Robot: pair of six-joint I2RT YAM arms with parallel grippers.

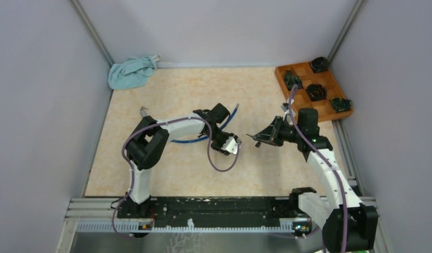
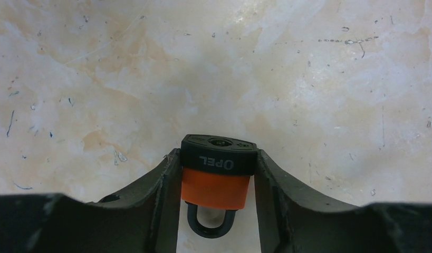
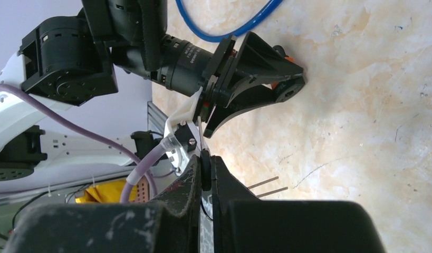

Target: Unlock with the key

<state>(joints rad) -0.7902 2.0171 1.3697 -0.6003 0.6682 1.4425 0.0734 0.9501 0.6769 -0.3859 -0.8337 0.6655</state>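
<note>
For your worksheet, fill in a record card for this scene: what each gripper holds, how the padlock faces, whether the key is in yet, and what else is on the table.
left gripper: shut on padlock, one finger on each side
padlock: orange body, black keyhole end pointing towards the wrist camera, shackle away from it
right gripper: shut on key
key: small dark piece pinched between the fingers
key in lock: no, the two are apart
also on table: blue cable, teal cloth, wooden tray with dark items
</note>
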